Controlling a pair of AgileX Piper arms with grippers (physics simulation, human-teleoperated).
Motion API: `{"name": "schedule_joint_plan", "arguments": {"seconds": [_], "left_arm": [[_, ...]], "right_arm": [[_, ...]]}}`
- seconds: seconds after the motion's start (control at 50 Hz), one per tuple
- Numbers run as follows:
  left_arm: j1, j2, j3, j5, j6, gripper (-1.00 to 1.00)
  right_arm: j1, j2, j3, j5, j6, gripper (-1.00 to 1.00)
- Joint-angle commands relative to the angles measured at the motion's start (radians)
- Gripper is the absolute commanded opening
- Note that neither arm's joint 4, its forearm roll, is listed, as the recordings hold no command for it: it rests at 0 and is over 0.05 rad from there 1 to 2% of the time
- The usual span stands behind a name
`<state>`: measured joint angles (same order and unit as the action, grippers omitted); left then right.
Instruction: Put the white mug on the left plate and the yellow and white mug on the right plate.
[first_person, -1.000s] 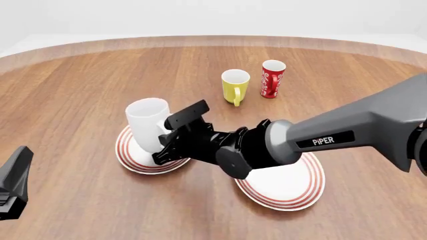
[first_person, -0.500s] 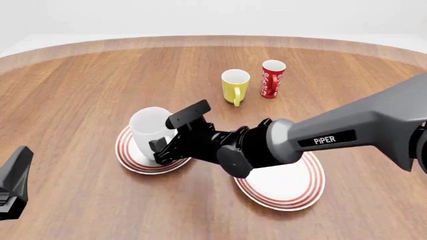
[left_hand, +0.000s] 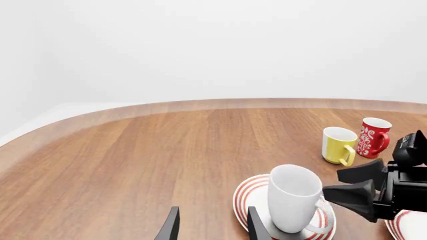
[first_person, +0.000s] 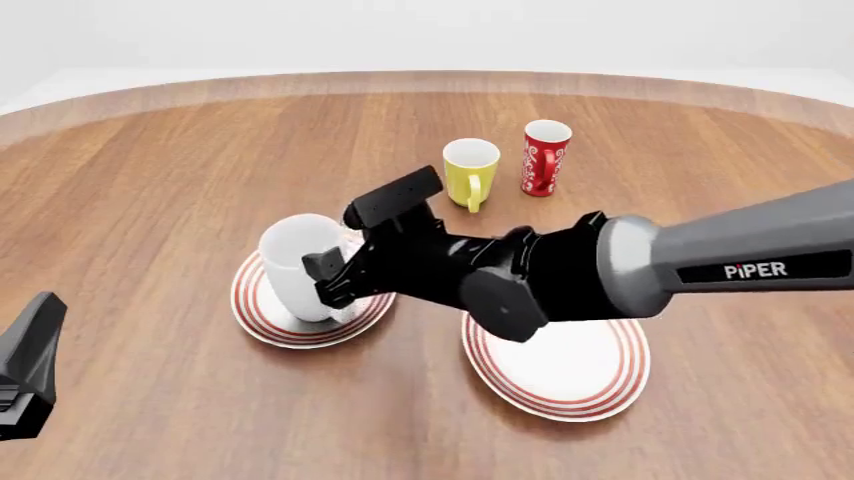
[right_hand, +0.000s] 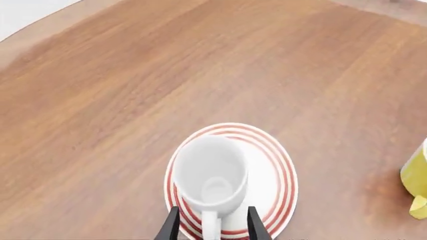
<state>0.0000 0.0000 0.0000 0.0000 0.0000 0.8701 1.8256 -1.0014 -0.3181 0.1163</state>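
The white mug (first_person: 296, 262) stands upright on the left plate (first_person: 267, 322), its handle turned toward my right gripper (first_person: 331, 281). In the right wrist view the mug (right_hand: 209, 175) is seen from above on that plate (right_hand: 275, 170). The handle lies between the open fingers (right_hand: 171, 226) with a gap on each side. The yellow and white mug (first_person: 470, 171) stands farther back on the wood, and the right plate (first_person: 567, 372) lies bare under the right arm. My left gripper (left_hand: 211, 228) is open and holds nothing, near the table's left front (first_person: 27, 365).
A slim red cup with white patterns (first_person: 545, 157) stands just right of the yellow and white mug. Around the plates there is only the round wooden table (first_person: 160, 180), whose curved edge runs along the back.
The white mug came down from a raised, held position to rest on the left plate. My right gripper let go of it and lifted a little up and back. The left arm stayed still.
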Motion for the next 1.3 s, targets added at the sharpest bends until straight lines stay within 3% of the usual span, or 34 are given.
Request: {"name": "schedule_joint_plan", "arguments": {"seconds": [0.02, 0.66, 1.3], "left_arm": [[0.0, 0.0, 0.0, 0.0, 0.0, 1.0], [0.0, 0.0, 0.0, 0.0, 0.0, 1.0], [0.0, 0.0, 0.0, 0.0, 0.0, 1.0]], "right_arm": [[-0.013, -0.11, 0.04, 0.024, -0.014, 1.0], [-0.162, -0.583, 0.18, 0.111, 0.02, 1.0], [-0.456, -0.941, 0.339, 0.13, 0.038, 1.0]]}}
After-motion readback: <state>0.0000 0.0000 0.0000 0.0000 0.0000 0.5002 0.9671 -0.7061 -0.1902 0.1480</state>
